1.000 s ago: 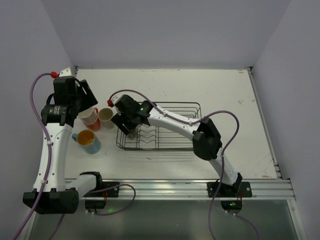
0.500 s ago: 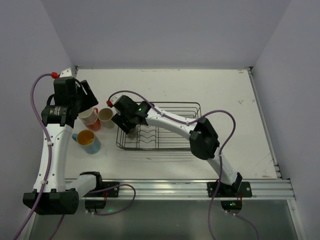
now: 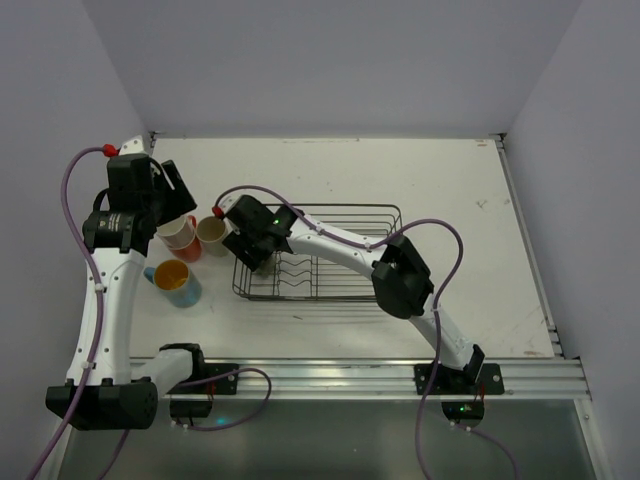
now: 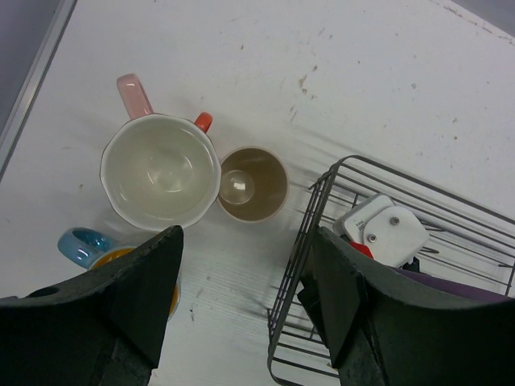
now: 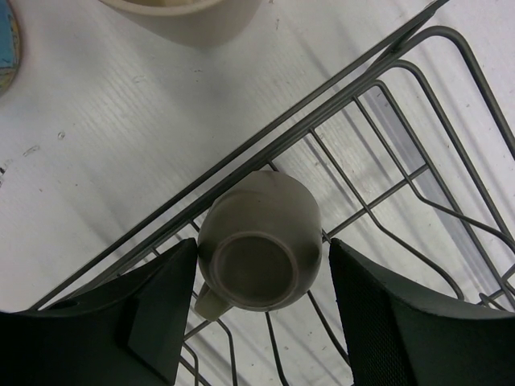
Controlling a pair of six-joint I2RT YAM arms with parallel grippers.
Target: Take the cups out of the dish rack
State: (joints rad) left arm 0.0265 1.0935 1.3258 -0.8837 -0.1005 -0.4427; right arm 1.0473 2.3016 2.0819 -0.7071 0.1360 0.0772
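Note:
The olive-grey mug [image 5: 259,253] sits upside down in the near left corner of the black wire dish rack [image 3: 330,265], its handle towards the lower left. My right gripper [image 5: 261,251] is open with one finger on each side of this mug; the left finger is at its side and the right one stands apart. It also shows in the top view [image 3: 252,248]. On the table left of the rack stand the pink mug [image 4: 161,170] nested in the orange mug [image 4: 203,121], the beige mug [image 4: 252,183] and the light blue mug [image 4: 78,245]. My left gripper [image 4: 248,237] is open and empty above them.
The rack's left wall [image 4: 310,241] lies close to the beige mug. The right arm's white wrist camera [image 4: 382,229] shows inside the rack. Plate dividers [image 3: 310,268] run along the rack's middle. The table's left edge [image 4: 32,80] is near the mugs.
My right gripper has shifted slightly left and farther into the rack's left end, around the olive-grey mug. The left arm has barely moved.

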